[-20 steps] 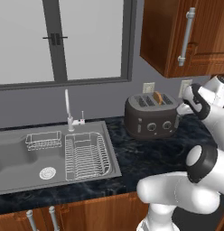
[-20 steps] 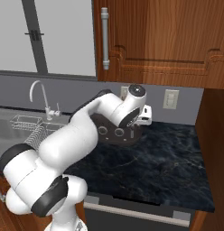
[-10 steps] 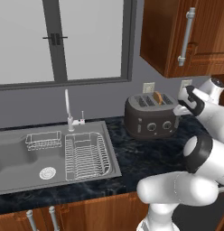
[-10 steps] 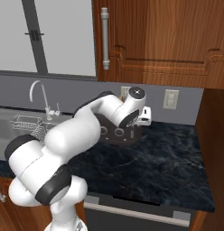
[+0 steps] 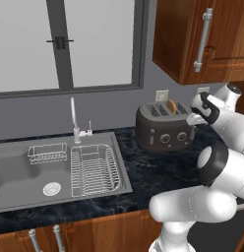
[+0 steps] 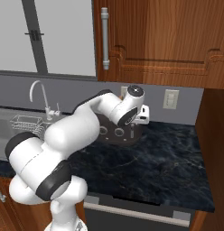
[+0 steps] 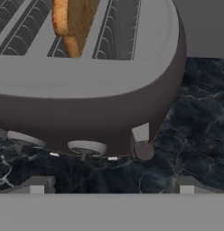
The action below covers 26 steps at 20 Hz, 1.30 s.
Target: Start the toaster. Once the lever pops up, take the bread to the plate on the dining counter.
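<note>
Since a second ago the arm has swung its wrist further in toward the toaster's right end, while the toaster, sink and faucet sit where they were. Now the hand (image 7: 111, 185) hangs just in front of and above the toaster's front, pointing down at it, with its two finger tips (image 7: 38, 184) spread wide and nothing between them. Seen from the hand, the toaster (image 7: 109, 90) lies right below, its rounded dark brown body curving down to a small grey lever tab (image 7: 141, 134) near the right corner and flat round knobs (image 7: 86, 147) along the front face. A tan slice of bread (image 7: 73, 22) stands upright in one of the four top slots, sticking well above the rim. From the left base camera the toaster (image 5: 161, 129) sits on the dark marbled counter (image 5: 153, 170) against the grey wall, the bread (image 5: 171, 106) poking from a right-hand slot, and the hand (image 5: 197, 118) is close to its right end. To the left of the toaster is a steel sink (image 5: 25, 170) with a wire rack (image 5: 93, 170) in its right basin and a faucet (image 5: 75, 122) behind it. Above the counter hangs a wooden cabinet (image 5: 193, 34) with a long metal handle. From the right base camera the arm covers most of the toaster (image 6: 120, 135).
</note>
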Tool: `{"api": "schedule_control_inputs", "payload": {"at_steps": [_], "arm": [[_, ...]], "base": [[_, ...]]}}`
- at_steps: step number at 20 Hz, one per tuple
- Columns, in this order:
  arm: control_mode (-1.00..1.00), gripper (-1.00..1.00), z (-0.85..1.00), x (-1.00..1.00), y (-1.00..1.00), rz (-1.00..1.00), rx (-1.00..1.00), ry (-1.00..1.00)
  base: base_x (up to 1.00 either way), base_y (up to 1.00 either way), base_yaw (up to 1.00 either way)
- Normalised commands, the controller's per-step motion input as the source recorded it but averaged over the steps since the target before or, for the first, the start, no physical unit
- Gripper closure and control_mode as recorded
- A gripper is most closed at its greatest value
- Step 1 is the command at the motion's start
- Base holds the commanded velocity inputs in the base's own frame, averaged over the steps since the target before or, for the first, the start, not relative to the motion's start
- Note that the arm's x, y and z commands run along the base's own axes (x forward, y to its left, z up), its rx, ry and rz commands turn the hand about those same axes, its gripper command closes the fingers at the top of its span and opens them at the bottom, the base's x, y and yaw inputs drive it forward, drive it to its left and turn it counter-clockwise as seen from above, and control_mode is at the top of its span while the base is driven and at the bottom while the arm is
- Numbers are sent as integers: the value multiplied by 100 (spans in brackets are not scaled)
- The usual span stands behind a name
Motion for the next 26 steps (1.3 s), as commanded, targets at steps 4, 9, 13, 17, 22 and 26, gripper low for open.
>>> {"api": "schedule_control_inputs", "payload": {"at_steps": [4, 9, 13, 17, 22, 26], "arm": [[-100, -100, 0, 0, 21, 0, 0, 3], [-100, -100, 0, 0, 9, 0, 0, 0], [-100, -100, 0, 0, 0, 0, 0, 0], [-100, -100, 0, 0, 0, 0, 0, 0], [-100, -100, -1, 0, 0, 0, 0, 0], [-100, -100, -1, 5, 0, 0, 0, 0]], "base": [[0, 0, 0], [0, 0, 0], [0, 0, 0], [0, 0, 0], [0, 0, 0], [0, 0, 0]]}}
